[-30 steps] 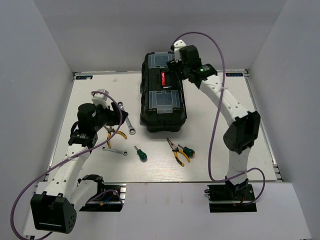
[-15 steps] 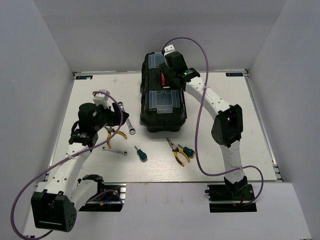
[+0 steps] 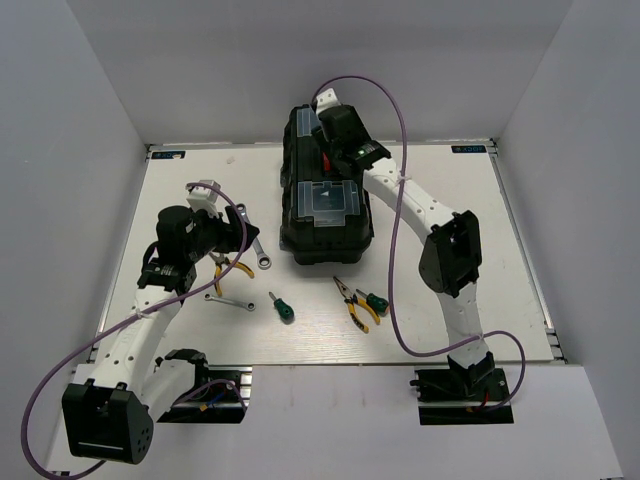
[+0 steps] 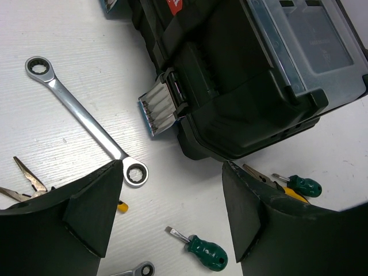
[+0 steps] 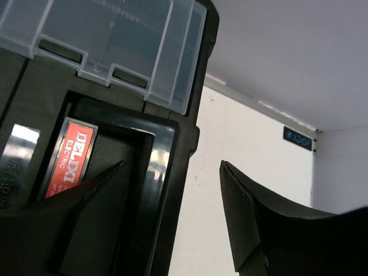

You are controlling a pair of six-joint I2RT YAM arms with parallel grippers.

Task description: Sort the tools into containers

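Observation:
The black toolbox stands shut at the table's back middle, with clear-lidded organizers and a red label. My right gripper hovers open over its far end; in the right wrist view the gripper spans the box's right edge beside the label. My left gripper is open and empty above the tools on the left. Below it lie the long wrench, a green screwdriver, the short wrench and yellow pliers. More pliers and a second screwdriver lie before the box.
The toolbox's silver-blue latch faces the left gripper. White walls close the table at left, right and back. A small blue sticker marks the table's far right corner.
My right arm has swung left and now sits over the toolbox's far end by the red label. The left arm and the tools have not moved.

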